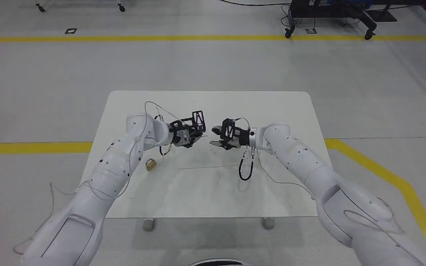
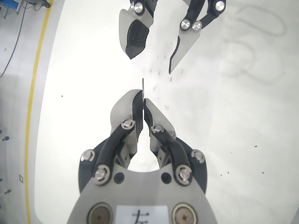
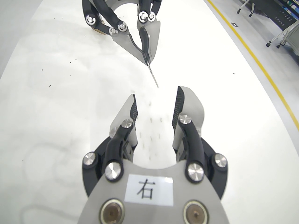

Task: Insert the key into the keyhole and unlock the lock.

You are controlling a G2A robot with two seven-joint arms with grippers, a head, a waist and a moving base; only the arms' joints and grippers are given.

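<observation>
Slim silver metal key [image 2: 143,86] is sitting pinched between the pressed-together black pads of my left gripper [image 2: 143,99], its blade sticking out past the fingertips and pointing toward the right gripper [image 3: 156,95]. I am seeing the right gripper's fingers spread wide, facing the left one tip to tip over the middle of the white rounded table [image 1: 279,113], the two close but not touching. Small brass padlock [image 1: 152,163] is lying on the tabletop just beside my left forearm, nearer to me than the left gripper and well apart from the key.
</observation>
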